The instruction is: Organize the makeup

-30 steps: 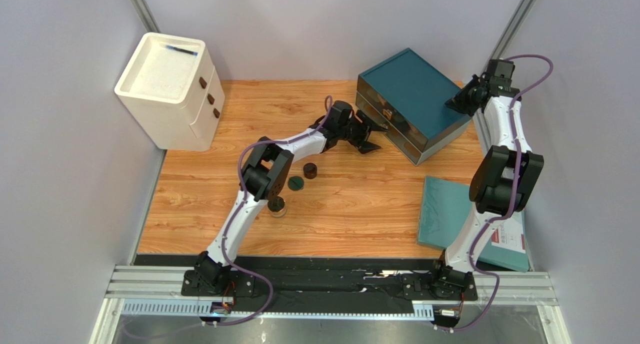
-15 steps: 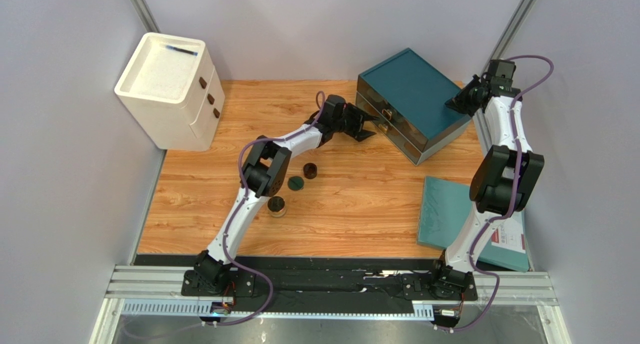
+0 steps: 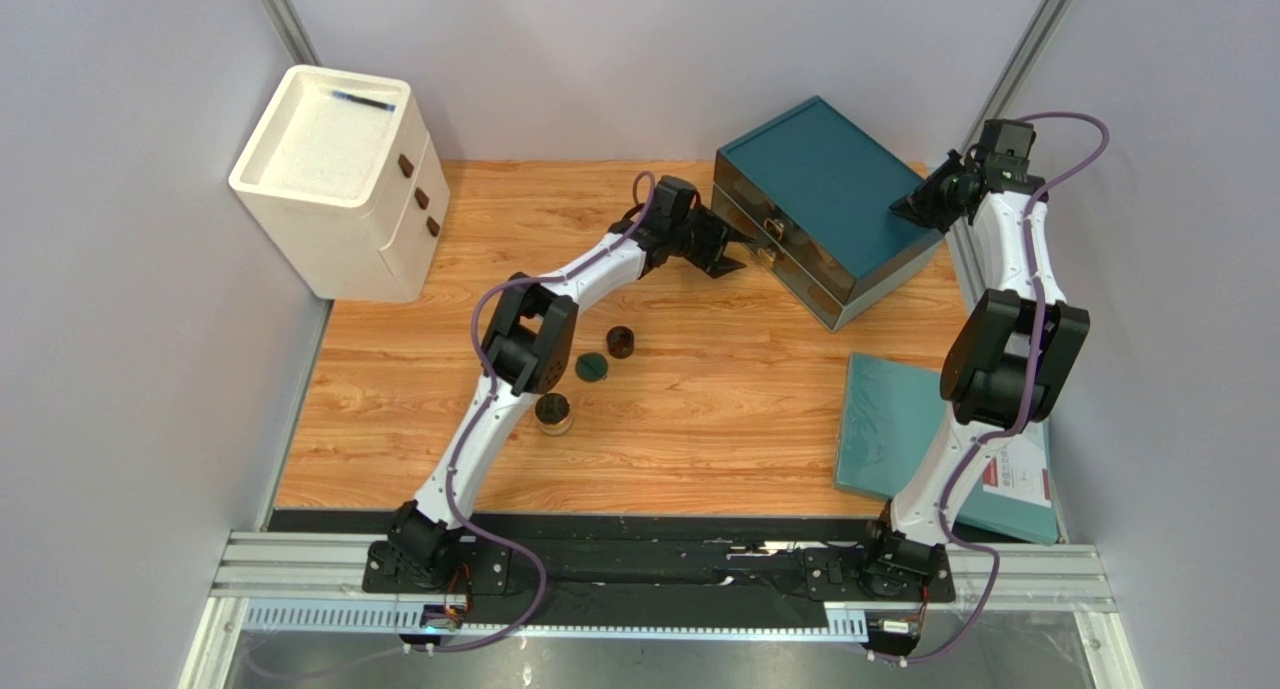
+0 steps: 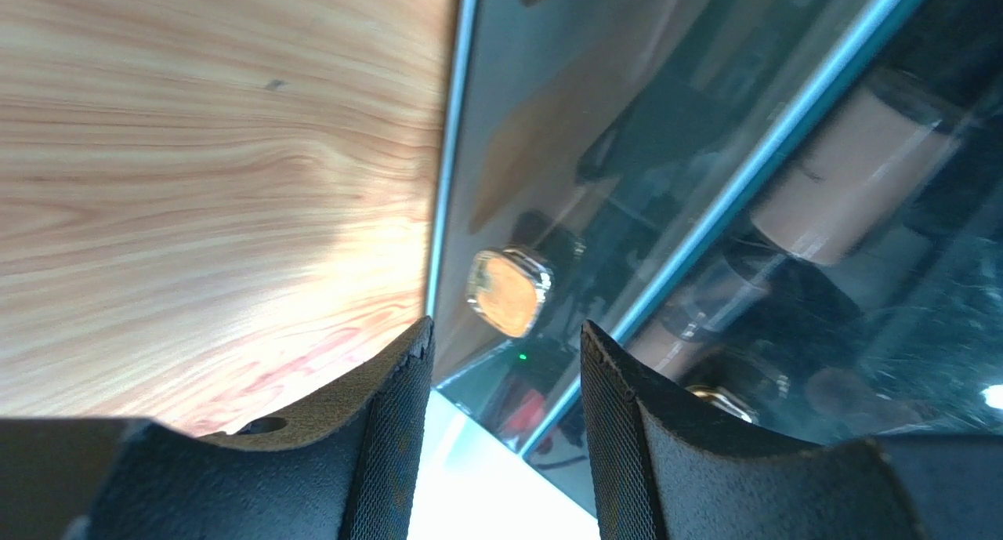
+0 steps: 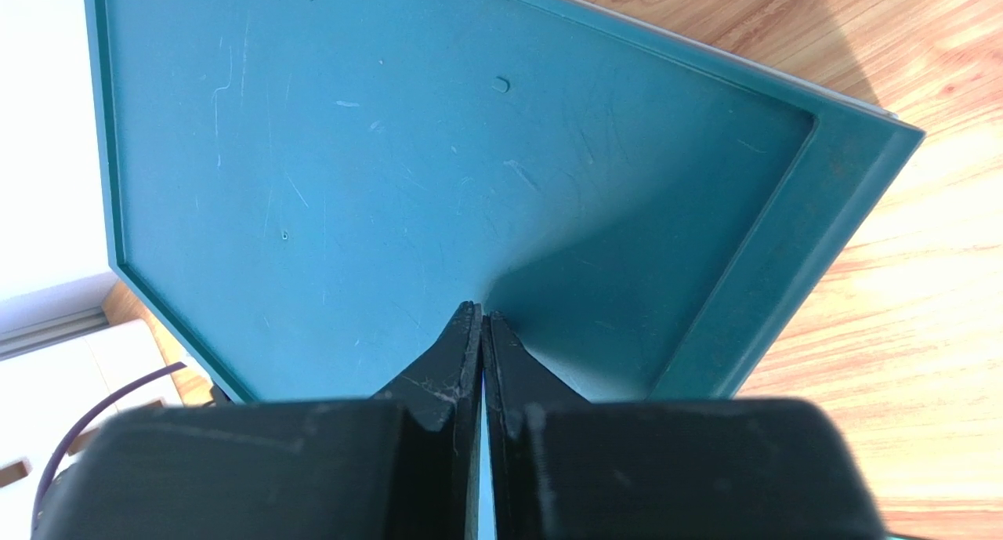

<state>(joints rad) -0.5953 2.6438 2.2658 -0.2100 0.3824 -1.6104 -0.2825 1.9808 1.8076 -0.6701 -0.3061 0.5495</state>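
Left gripper (image 4: 504,334), jaws apart, faces the teal drawer box's (image 3: 824,172) gold knob (image 4: 509,291), upper centre; centre it before closing. Right gripper (image 5: 483,317) pinched together.

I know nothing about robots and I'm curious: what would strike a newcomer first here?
The teal drawer box at the back right, with both arms reaching to it: the open left end effector faces a shiny knob on its front, the shut right end effector points at its top. Mid-table lie two dark jars and a green disc; a white drawer cabinet stands back left.
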